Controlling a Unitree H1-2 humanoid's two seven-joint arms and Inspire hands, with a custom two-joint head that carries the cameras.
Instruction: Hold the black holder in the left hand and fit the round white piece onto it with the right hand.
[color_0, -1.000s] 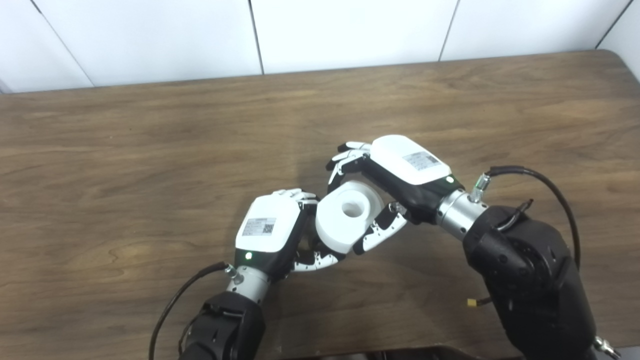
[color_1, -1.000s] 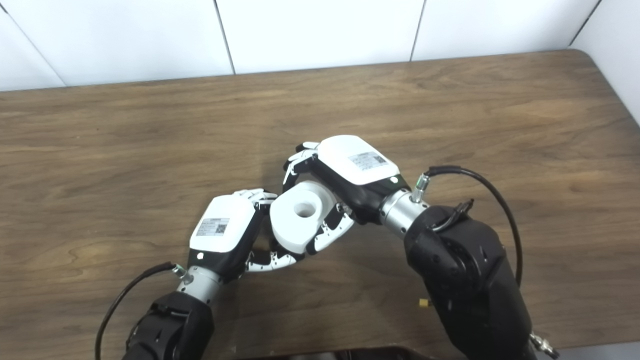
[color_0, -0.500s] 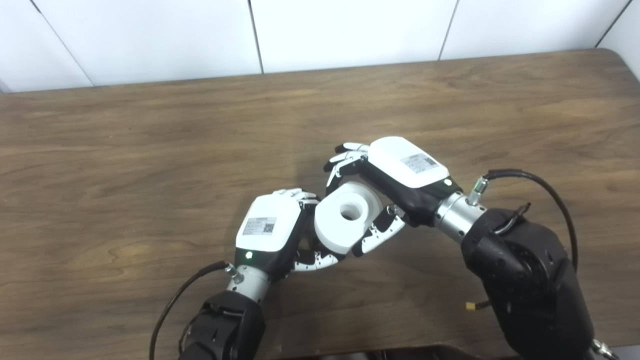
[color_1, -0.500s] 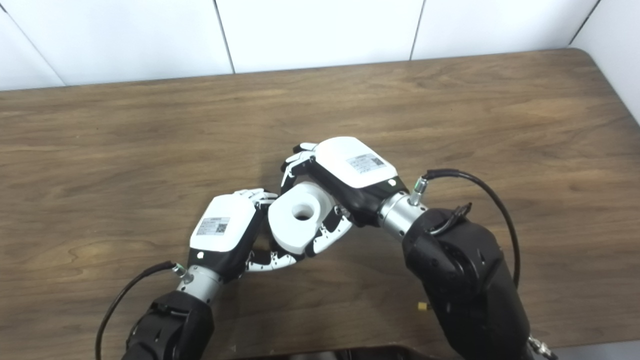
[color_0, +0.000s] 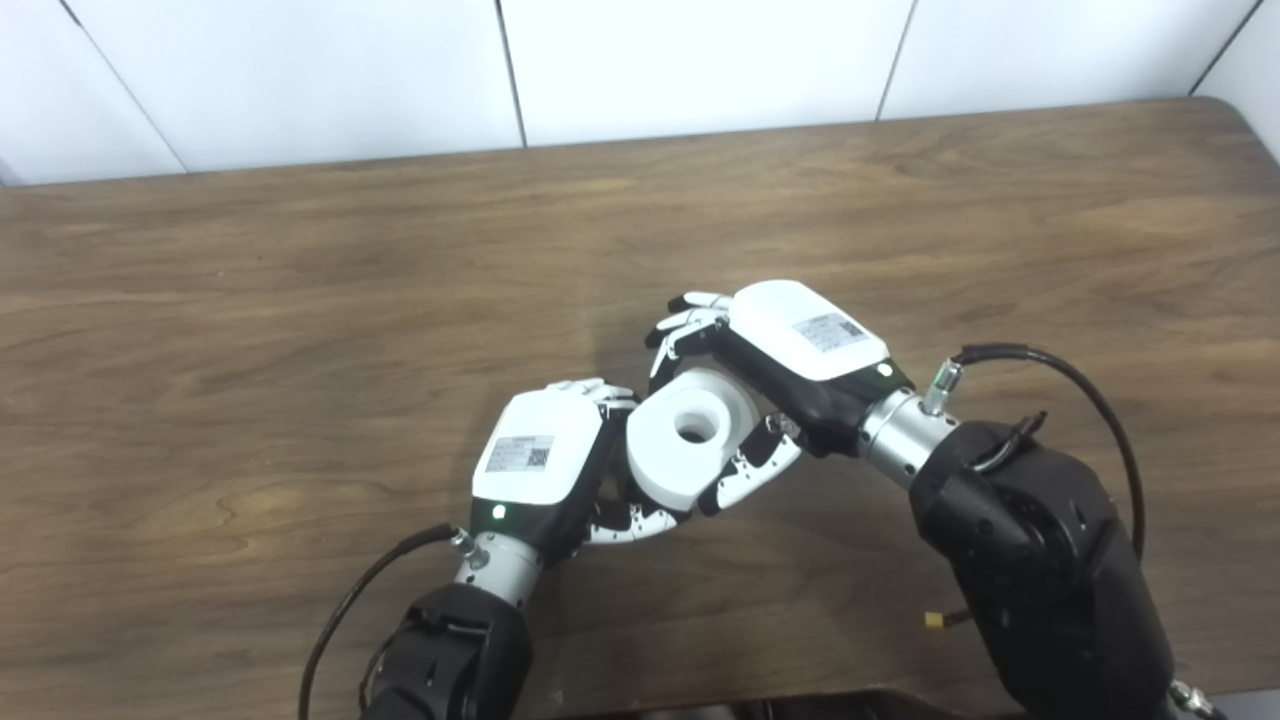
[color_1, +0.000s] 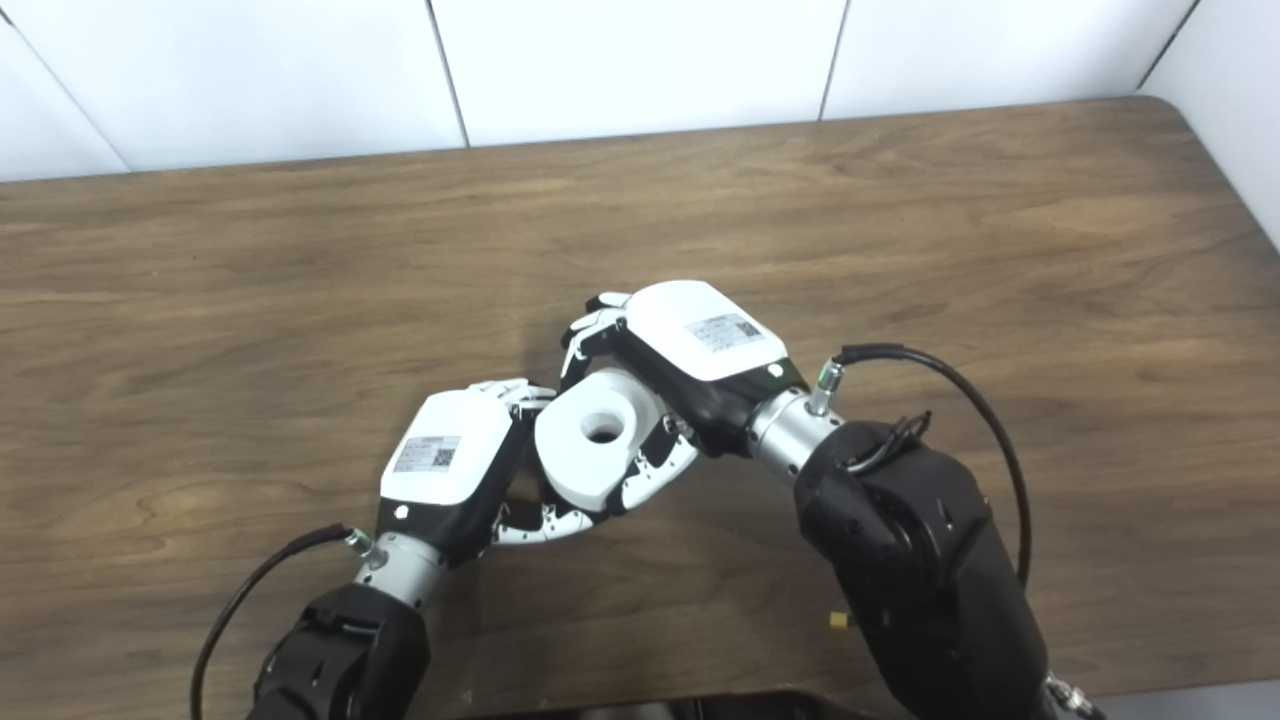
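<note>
Above the near tabletop (color_0: 250, 330), the right hand (color_0: 790, 365) grips the white piece (color_0: 690, 445), fitting it against the left hand (color_0: 545, 470) (holder hidden, grip unclear); next needs a straight push.

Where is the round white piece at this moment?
The round white piece is near the middle of the left eye view, above the wooden table, gripped by the right hand and pressed against the left hand.

Each hand, left hand (color_0: 540, 455) and right hand (color_0: 790, 345), has a glossy white back shell with a small printed QR label and a green light by a silver wrist collar; bulky black forearms carry looping black cables.
</note>
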